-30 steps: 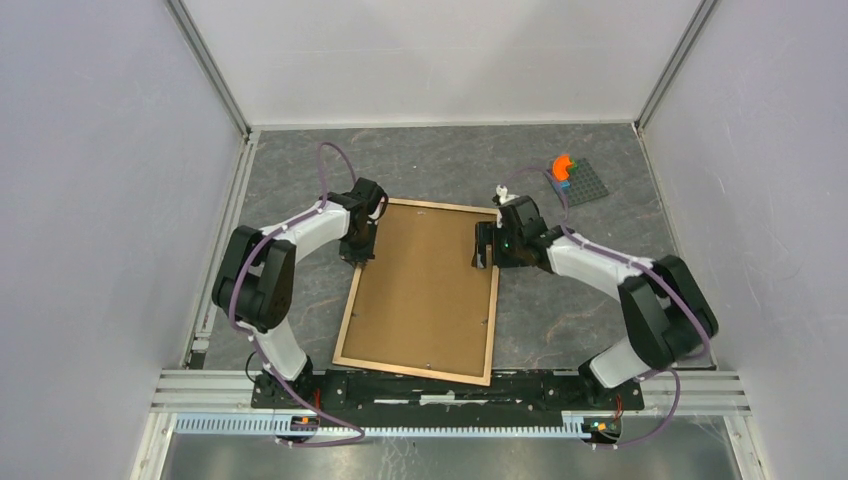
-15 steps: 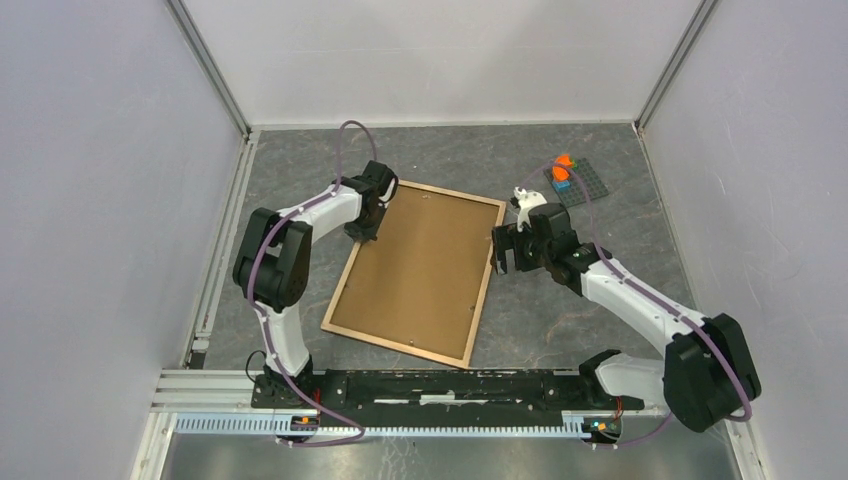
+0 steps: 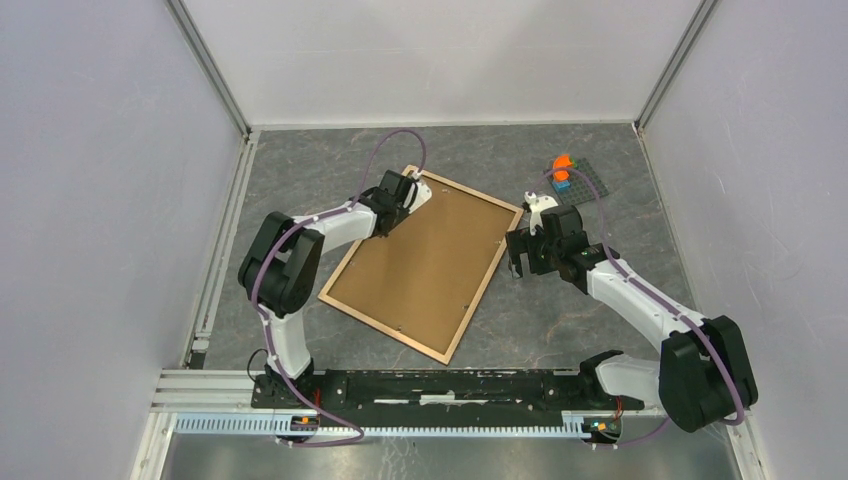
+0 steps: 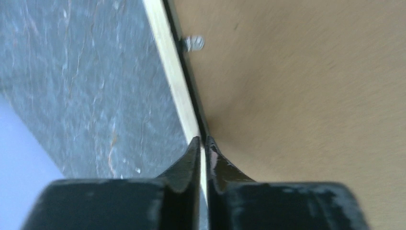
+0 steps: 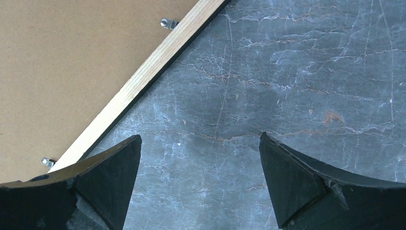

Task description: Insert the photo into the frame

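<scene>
The frame [image 3: 495, 255] lies face down and turned diagonally on the grey table, its thin light-wood rim around the plain brown backing panel [image 3: 425, 265]. The photo is hidden. My left gripper [image 3: 402, 203] is nearly shut just above the frame's rim [image 4: 178, 98] near its far left corner; the pale rim runs beneath the fingers [image 4: 184, 165]. My right gripper [image 3: 520, 258] is open and empty, just right of the frame's right edge; the right wrist view shows that rim [image 5: 143, 79] at upper left and bare table between the fingers [image 5: 112, 167].
A small grey studded plate [image 3: 588, 180] with an orange piece [image 3: 562, 166] sits at the back right. White enclosure walls stand on three sides. Small metal clips [image 5: 167, 23] line the frame's inner edge.
The frame has swung clockwise and shifted toward the back, its far left corner moved that way by my left gripper. My right gripper has opened a little wider and backed off right.
</scene>
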Robot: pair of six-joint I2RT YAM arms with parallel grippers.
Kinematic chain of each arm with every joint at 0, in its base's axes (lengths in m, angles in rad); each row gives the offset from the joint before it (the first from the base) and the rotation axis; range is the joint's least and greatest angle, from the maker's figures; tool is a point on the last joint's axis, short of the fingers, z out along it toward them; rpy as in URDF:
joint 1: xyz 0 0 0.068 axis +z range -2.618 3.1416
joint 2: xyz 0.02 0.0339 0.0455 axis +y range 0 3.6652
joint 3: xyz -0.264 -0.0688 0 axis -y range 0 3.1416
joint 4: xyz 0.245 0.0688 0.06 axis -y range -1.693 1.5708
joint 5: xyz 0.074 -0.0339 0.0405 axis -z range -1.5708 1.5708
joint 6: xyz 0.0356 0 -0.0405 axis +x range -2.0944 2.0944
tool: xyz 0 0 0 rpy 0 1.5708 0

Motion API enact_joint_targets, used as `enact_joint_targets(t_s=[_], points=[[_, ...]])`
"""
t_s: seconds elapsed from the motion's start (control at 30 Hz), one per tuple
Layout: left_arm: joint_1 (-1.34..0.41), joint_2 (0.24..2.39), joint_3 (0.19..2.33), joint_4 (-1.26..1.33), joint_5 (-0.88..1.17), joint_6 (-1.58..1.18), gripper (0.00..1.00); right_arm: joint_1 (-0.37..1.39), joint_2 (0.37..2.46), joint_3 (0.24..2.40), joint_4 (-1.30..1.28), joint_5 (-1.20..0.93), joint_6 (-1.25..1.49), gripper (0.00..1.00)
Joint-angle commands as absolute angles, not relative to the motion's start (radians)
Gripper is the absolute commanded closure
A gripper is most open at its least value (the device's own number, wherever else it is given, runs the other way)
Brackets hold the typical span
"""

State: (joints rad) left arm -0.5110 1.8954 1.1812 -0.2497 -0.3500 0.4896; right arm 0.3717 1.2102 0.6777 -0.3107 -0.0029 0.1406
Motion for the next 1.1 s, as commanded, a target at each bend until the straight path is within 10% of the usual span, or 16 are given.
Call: enact_joint_targets(t_s=[0.0,0.2,0.3,0.73,1.07], points=[[-0.521,1.93,1.297,-0.173,-0.407,0.464,0.68,0.361,1.212,0.708,-0.296,-0.038,0.13,0.02],[-0.506,1.805,1.413,-0.431,-0.507,0.071,0.38,0.354,1.196,0.7,-0.307,-0.016,0.131,0.02],[-0.507,1.617,1.323,-0.473,-0.464,-0.173,0.0,0.353,1.186,0.695,-0.3,-0.008,0.13,0.02],[-0.607,0.907,0.752,-0.534,-0.286,-1.083,0.0,0.352,1.195,0.715,-0.291,-0.058,0.178,0.03],[-0.809,0.961,0.65,-0.968,-0.274,-1.79,0.11,0.353,1.212,0.709,-0.283,-0.101,0.212,0.06]])
